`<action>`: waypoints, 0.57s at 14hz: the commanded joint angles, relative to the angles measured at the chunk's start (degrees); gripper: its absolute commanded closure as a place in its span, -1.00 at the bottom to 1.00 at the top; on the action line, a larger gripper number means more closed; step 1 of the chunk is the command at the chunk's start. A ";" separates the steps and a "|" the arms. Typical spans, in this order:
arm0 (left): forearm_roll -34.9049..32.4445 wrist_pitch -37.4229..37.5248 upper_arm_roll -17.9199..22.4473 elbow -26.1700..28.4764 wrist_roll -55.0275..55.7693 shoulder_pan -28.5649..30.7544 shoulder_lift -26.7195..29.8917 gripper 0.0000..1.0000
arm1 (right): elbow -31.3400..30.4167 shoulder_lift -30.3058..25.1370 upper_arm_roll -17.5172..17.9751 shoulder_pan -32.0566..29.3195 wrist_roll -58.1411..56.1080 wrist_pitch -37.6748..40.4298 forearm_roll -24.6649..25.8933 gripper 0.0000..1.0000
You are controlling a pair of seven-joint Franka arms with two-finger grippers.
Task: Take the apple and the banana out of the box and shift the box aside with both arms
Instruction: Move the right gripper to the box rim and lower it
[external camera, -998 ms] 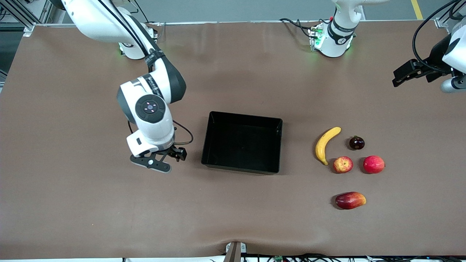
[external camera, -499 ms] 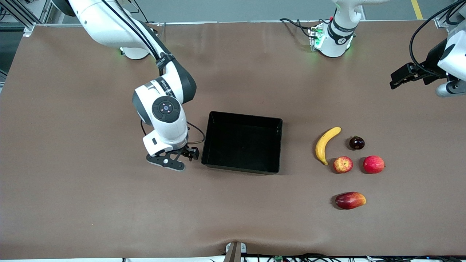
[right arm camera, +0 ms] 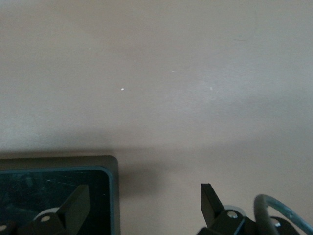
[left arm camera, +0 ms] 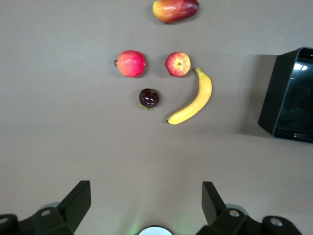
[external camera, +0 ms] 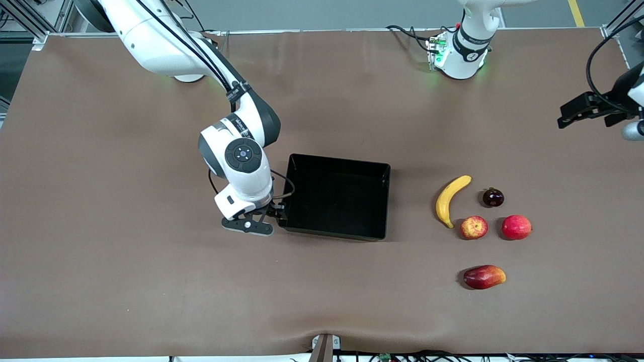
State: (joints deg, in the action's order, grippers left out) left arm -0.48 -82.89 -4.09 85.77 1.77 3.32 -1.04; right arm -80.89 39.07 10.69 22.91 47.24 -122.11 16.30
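The black box (external camera: 334,198) sits mid-table. My right gripper (external camera: 277,211) is open and low at the box's corner toward the right arm's end, nearer the front camera. In the right wrist view the right gripper (right arm camera: 144,198) straddles the box wall (right arm camera: 113,196), one finger over the inside and one outside. The yellow banana (external camera: 449,199) and the red-and-yellow apple (external camera: 473,227) lie toward the left arm's end. My left gripper (external camera: 578,108) hangs open over bare table there. The left wrist view shows the left gripper (left arm camera: 146,196), banana (left arm camera: 193,100), apple (left arm camera: 178,64) and box (left arm camera: 288,98).
A plain red round fruit (external camera: 516,227) lies beside the apple, and a small dark fruit (external camera: 493,197) beside the banana. An elongated red-and-yellow fruit (external camera: 484,276) lies nearer the front camera. Brown table surface surrounds the box.
My right gripper has moved a little closer to the box's corner and now straddles its wall. My left gripper has drifted toward the table's edge at the left arm's end. Nothing else moved.
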 commanded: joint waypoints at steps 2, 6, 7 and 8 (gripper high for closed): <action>0.13 -0.52 -0.13 -0.08 -0.72 0.02 0.25 -1.00 | 0.65 2.76 0.73 0.73 -3.11 -3.13 1.28 -1.00; 0.40 -0.52 -0.22 0.01 -0.28 0.02 0.25 -1.00 | 0.56 4.17 0.82 1.00 -4.08 -5.15 1.28 -1.00; 0.13 -0.52 -0.22 0.01 -0.37 0.02 0.25 -1.00 | 0.47 4.35 0.82 1.08 -4.17 -5.94 1.36 -1.00; 0.22 -0.52 -0.22 0.01 -0.54 0.11 0.25 -1.00 | 0.47 4.79 0.82 1.08 -4.17 -6.03 1.45 -1.00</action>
State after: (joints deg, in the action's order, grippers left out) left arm -0.48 -83.08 -4.19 85.77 1.71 3.19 -1.05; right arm -80.89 43.04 11.16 23.93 43.40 -127.46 16.61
